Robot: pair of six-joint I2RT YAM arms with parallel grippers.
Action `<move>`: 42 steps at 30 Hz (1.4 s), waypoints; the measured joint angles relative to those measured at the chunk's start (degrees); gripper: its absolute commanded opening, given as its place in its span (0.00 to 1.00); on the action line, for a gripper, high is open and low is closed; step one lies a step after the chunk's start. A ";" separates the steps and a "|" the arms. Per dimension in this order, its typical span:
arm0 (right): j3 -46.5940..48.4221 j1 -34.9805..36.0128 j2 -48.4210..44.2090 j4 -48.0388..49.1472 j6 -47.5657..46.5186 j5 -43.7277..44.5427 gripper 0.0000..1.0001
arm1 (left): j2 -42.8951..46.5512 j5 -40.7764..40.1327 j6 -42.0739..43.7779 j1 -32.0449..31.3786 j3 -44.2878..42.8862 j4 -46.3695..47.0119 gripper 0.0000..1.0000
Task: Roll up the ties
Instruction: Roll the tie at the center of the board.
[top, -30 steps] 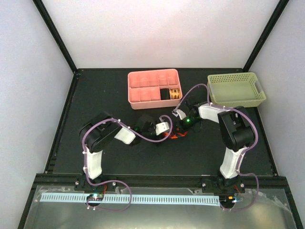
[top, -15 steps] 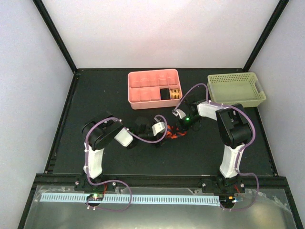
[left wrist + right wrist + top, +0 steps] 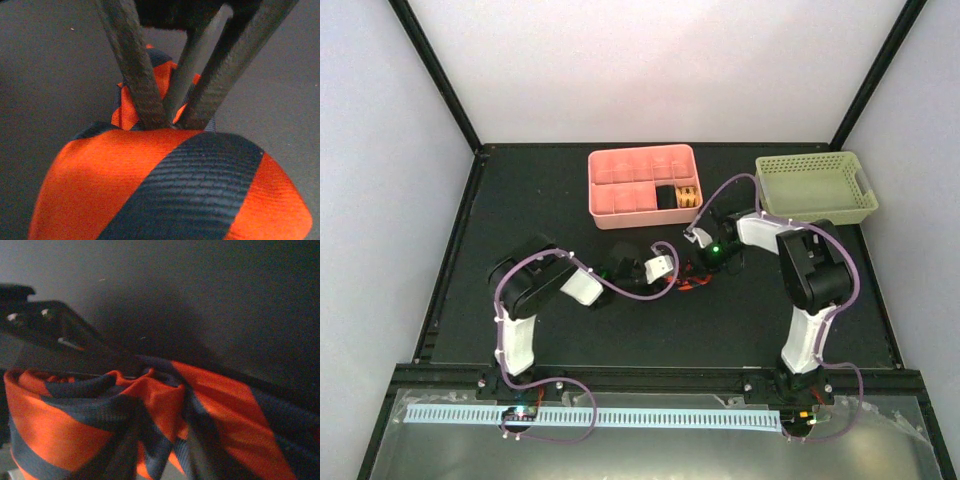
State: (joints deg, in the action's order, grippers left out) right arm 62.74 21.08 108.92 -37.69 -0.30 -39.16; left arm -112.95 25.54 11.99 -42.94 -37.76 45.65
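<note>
The tie [image 3: 688,282], orange-red with navy diagonal stripes, lies bunched on the black table between my two grippers. In the top view my left gripper [image 3: 672,270] reaches it from the left and my right gripper [image 3: 701,262] from the right. A broad fold of the tie [image 3: 170,185] fills the lower left wrist view and hides the left jaws. Beyond it, dark fingers [image 3: 132,65] of the right gripper slant down into the fabric, tips close together. In the right wrist view that gripper's own jaws show blurred in front of the crumpled tie.
A pink compartment tray [image 3: 610,175] stands at the back centre, with a rolled striped tie [image 3: 686,197] in its right-hand cell. A pale green basket [image 3: 817,186] sits at the back right. The left arm's dark body [image 3: 35,320] shows left in the right wrist view.
The left gripper drew back to the left, then came right again to the tie. The right gripper stayed at the tie.
</note>
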 measured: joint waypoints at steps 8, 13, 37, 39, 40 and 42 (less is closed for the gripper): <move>-1.44 -3.45 -4.92 -0.74 -1.95 1.20 0.58 | 3.69 -5.09 5.55 -1.77 -4.13 -14.64 0.42; -2.99 -3.13 -8.74 0.17 -0.76 -2.69 0.59 | 3.78 -5.86 6.80 -2.10 -6.19 -18.43 0.42; -4.70 -3.50 -6.60 1.38 -0.76 1.77 0.02 | 5.22 -2.27 4.85 -1.20 -3.89 -16.68 0.91; -4.70 -3.50 -6.60 1.46 -0.63 2.80 0.02 | 5.22 -0.94 4.13 -1.20 -3.91 -14.47 0.92; -4.70 -3.50 -6.60 1.49 -0.59 3.13 0.01 | 5.16 -0.50 3.82 -1.20 -3.93 -13.73 0.92; -4.70 -3.50 -6.49 1.53 -0.42 3.72 0.02 | 4.48 0.50 2.84 -1.20 -4.22 -11.45 0.91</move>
State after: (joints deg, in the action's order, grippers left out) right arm 58.04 17.58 102.43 -36.16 -0.71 -35.44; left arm -108.47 26.04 14.83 -44.14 -41.98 34.20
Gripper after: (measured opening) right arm 0.072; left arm 0.915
